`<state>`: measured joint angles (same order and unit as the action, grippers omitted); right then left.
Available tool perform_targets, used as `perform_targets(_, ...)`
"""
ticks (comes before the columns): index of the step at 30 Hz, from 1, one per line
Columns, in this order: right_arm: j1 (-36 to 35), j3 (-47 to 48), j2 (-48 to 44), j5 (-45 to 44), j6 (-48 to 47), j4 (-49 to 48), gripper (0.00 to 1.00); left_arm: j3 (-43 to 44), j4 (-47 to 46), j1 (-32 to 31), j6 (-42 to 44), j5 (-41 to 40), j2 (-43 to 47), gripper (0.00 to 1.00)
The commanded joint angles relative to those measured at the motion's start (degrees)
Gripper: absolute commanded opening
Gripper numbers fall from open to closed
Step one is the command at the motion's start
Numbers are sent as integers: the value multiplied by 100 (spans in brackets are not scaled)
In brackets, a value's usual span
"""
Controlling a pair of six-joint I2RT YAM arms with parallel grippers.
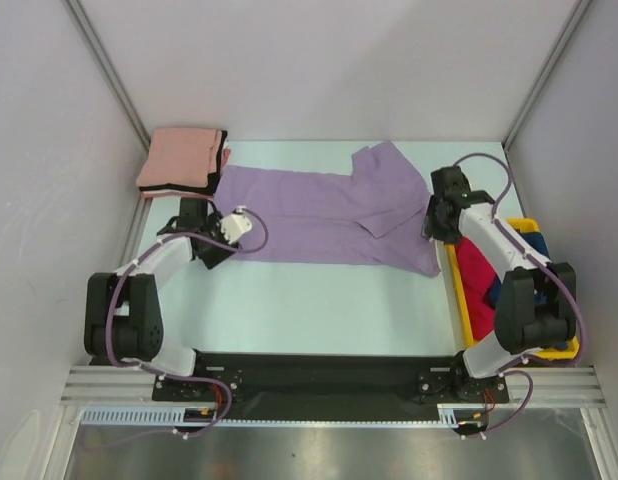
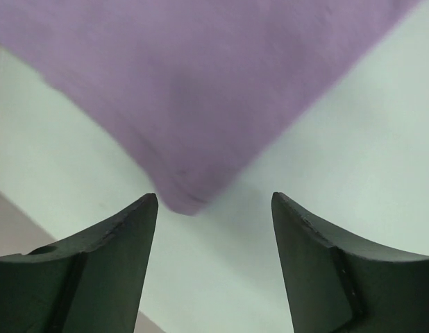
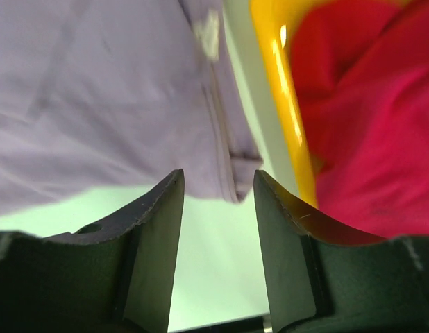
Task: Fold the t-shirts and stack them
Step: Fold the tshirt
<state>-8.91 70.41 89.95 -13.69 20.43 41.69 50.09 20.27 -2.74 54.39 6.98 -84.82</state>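
Lavender cloth fills the middle of the table (image 1: 309, 300): the purple shirt (image 1: 329, 215) lies spread flat from 9 o'clock to 2 o'clock, with a sleeve poking out toward 1 o'clock and some creasing near its right end. It is not yet folded into a neat packet.

At 10 o'clock we see a pink shirt (image 1: 179, 160) folded on top of a black one (image 1: 225, 152), which is the stack we are building. At 4 o'clock the bin (image 1: 455, 295) holds a red shirt (image 1: 476, 270) and a dark blue one (image 1: 494, 292).

Our left gripper (image 2: 214, 201) hovers at the purple shirt's 8 o'clock corner with its jaws spread and nothing between them; the corner sits just ahead of the tips. Our right gripper (image 3: 219, 177) is likewise released and hangs over the shirt's hemmed edge at 3 o'clock, just beside the bin's wall.

We judge the step to be re-gripping for the next fold. To do it well, we should:

- Come down so that each pair of jaws straddles the edge and catches every layer of cloth.
- Close both grippers at about the same time.
- Lift only enough to clear the table.
- Carry the edge across with the cloth taut between the two grippers.

On the right, the risk is nipping the bin's rim or snagging the red shirt, so we should approach from the 9 o'clock side.
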Motion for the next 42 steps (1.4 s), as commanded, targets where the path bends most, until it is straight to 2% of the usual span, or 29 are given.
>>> perform_targets(1,-120,-728,-258,234,391,-47,50,-324,-347,2,836,-162,-140,73)
perform_targets(7,-129,-1406,-321,315,673,-424,50,-271,-759,-68,766,-346,-641,68)
perform_targets(9,-94,-1618,-259,253,674,-661,50,-376,-1050,-68,748,-452,-685,58)
perform_targets(11,3,-1706,-189,384,560,-863,47,-394,-1139,-68,722,-478,-747,54)
perform_targets(12,20,-1732,-145,472,524,-1091,42,-412,-1174,-68,722,-496,-756,45)
perform_targets(14,91,-1759,-127,587,480,-1259,28,-464,-1306,-60,731,-505,-738,35)
perform_targets(15,126,-1768,-118,631,454,-1312,17,-482,-1341,-68,748,-522,-729,21)
perform_targets(17,266,-1741,-136,640,436,-1339,4,-526,-1394,-68,731,-549,-686,0)
perform_targets(18,310,-1733,-171,640,410,-1287,0,-543,-1421,-68,731,-584,-668,0)
perform_targets(23,478,-1575,-338,411,304,-927,0,-631,-1369,194,889,-576,-343,0)
perform_targets(29,477,-1486,-373,745,208,-356,0,-833,-675,669,1284,-382,307,0)
perform_targets(35,241,-1565,-724,1026,348,672,0,-1264,634,933,1793,-303,852,0)
perform_targets(39,126,-1863,-1023,1299,672,1147,0,-1308,2161,951,2031,-215,1212,0)
perform_targets(42,-6,-2031,-1216,1282,866,1402,0,-1291,2647,951,2084,-267,1520,0)
